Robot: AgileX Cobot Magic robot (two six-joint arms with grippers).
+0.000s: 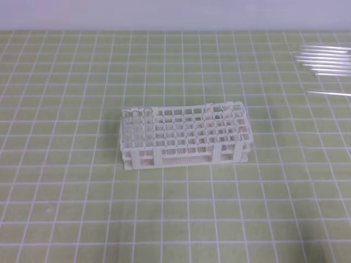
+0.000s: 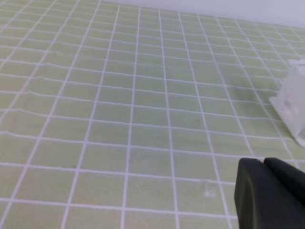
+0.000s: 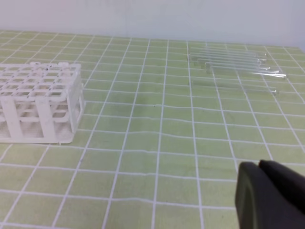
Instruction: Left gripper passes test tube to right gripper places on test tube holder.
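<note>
The white test tube holder [image 1: 186, 159] stands mid-table, with three clear tubes [image 1: 135, 118] upright in its left end; it also shows in the right wrist view [image 3: 40, 98], and one corner [image 2: 294, 102] in the left wrist view. Several clear test tubes [image 1: 324, 59] lie side by side at the far right [image 3: 233, 59], one [image 1: 329, 93] a little apart and nearer. I cannot tell which is the task's own. The left gripper [image 2: 264, 165] hovers over bare mat left of the holder, shut and empty. Between holder and tubes, the right gripper [image 3: 259, 165] is also shut, holding nothing. Neither arm shows in the high view.
A green mat with a white grid [image 1: 175, 219] covers the table. A pale wall [image 1: 175, 13] runs along its far edge. Open mat lies in front of the holder and on both sides of it.
</note>
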